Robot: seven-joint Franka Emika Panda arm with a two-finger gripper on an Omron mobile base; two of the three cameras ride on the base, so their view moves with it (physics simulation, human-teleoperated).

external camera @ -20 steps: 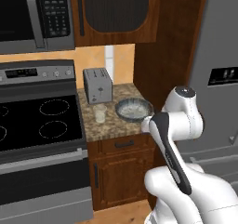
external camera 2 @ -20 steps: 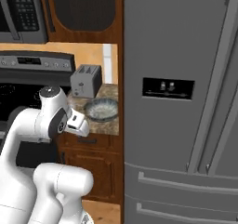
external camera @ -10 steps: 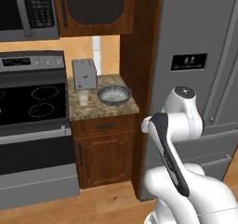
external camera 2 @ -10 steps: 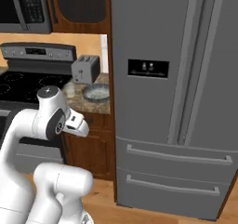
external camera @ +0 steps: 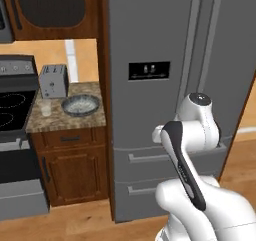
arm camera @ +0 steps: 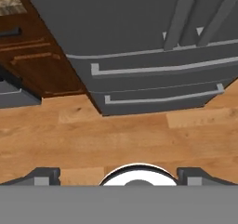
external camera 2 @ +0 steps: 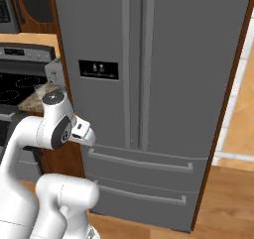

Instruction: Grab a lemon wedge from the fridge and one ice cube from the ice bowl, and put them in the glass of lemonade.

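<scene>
Standing folded up close to its own body, the arm (external camera: 192,135) holds its gripper (arm camera: 119,174) low, looking down at the wood floor (arm camera: 116,135). Its fingertips (arm camera: 44,175) sit far apart at the two bottom corners of the hand view, spread wide with nothing between them.

Just past the arm is the fridge (external camera: 165,30), all doors shut. Its two lower drawers (external camera 2: 144,166) are closed, each with a long horizontal pull, and the hand view catches them from above. Higher up, the two vertical handles (external camera 2: 135,69) run side by side down the middle seam, and the black dispenser panel (external camera: 149,70) sits on the left door. I can't see the lemon wedge anywhere; the fridge's inside is hidden.

Left of the fridge, a narrow stone counter (external camera: 60,117) tops a wooden cabinet (external camera: 72,167). The ice bowl (external camera: 80,104) rests toward the counter's right side, near its front edge. The glass (external camera: 45,107) stands near the counter's left edge, close beside the bowl. A toaster (external camera: 53,81) sits at the back of the counter, behind the glass. Beyond the counter's left edge is the stove (external camera: 12,115).
</scene>
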